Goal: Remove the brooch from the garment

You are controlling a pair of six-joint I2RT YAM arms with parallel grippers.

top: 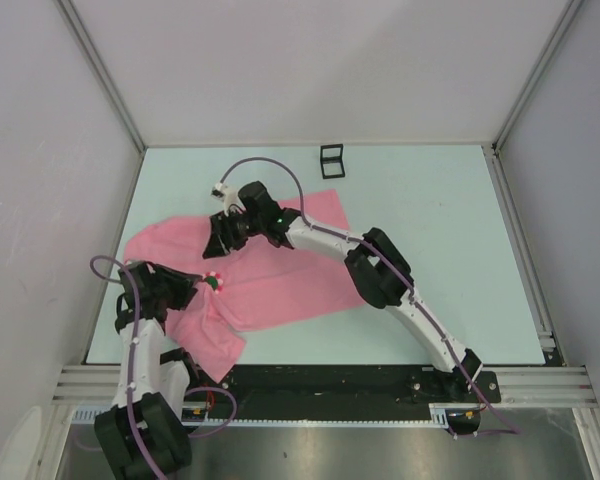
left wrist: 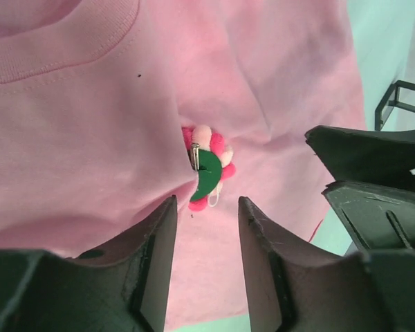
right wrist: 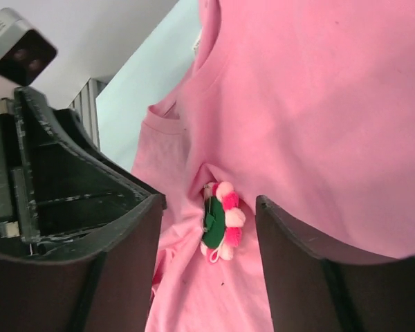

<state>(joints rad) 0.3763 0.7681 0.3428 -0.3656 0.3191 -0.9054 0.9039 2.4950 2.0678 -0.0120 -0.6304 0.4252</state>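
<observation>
The pink garment (top: 280, 280) lies spread on the table, rumpled at its left end. The brooch (top: 213, 283) sits on it, a small flower of pink and pale pompoms tipped on edge, showing a green backing and a metal pin. The cloth puckers around it. My left gripper (top: 192, 288) is open, just left of the brooch. In the left wrist view the brooch (left wrist: 207, 169) is just beyond the tips of my gripper (left wrist: 206, 207). My right gripper (top: 220, 245) is open just above it. In the right wrist view the brooch (right wrist: 221, 221) lies between the fingers (right wrist: 297, 263).
A small black square frame box (top: 331, 160) stands at the back of the table, beyond the garment. It also shows in the left wrist view (left wrist: 401, 104). White walls enclose the table on three sides. The two grippers are close together over the garment's left part.
</observation>
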